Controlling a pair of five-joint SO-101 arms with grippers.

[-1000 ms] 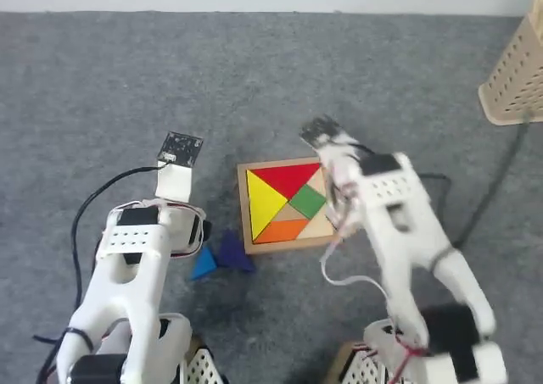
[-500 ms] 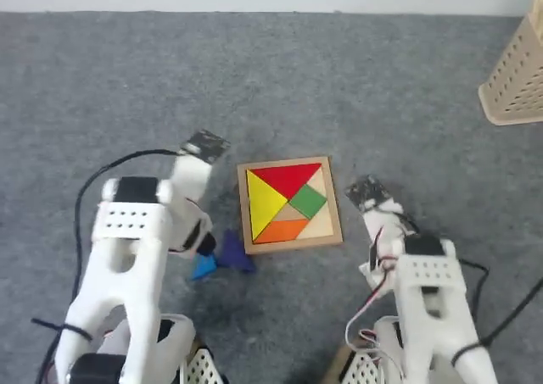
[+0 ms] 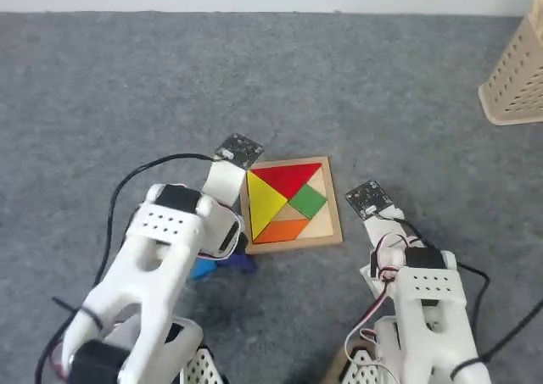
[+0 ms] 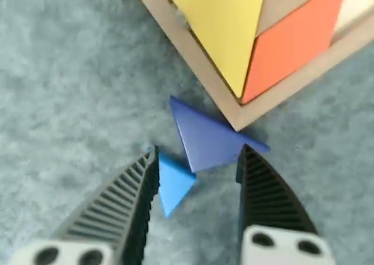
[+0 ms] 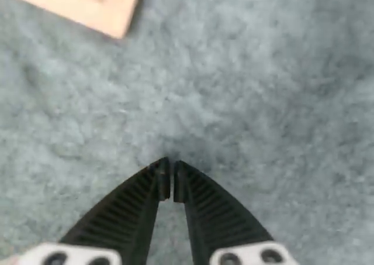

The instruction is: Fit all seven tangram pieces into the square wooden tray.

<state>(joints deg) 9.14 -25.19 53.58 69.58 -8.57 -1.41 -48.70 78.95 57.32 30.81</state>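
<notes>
**Q:** Tray status?

**A:** Square wooden tray (image 3: 297,246) sits on the grey felt-covered bench (image 3: 127,87). Five pieces are seated in it. The yellow triangle piece (image 3: 261,204) lies along one tray edge. The red triangle piece (image 3: 288,179) lies along the adjoining edge. The green square piece (image 3: 308,201) is near the tray's middle. The orange parallelogram piece (image 3: 280,230) is in the corner beside yellow's tip. The tan triangle piece is between yellow, green and orange. The rest of the tray interior is bare pale wood.

**Q:** Pieces outside the tray?

**A:** Two, both flat on the bench.
- The dark blue triangle piece (image 4: 207,139) lies right at the tray's outer corner nearest the orange piece. Whether it touches or sits a hair apart, cannot tell.
- The light blue triangle piece (image 4: 172,186) lies just beside it, on the side away from the tray.

**Q:** Left gripper?

**A:** Left gripper (image 4: 198,152) hangs over those two pieces, just off that tray corner. Jaws are about half open and hold nothing. One finger sits outside the light blue piece, the other by the dark blue piece's tip near the tray corner.

**Q:** Right gripper?

**A:** Right gripper (image 5: 171,161) is over bare bench, near the next tray corner along the orange-side rim. Jaws are pressed together to a sliver with nothing between them.
</notes>
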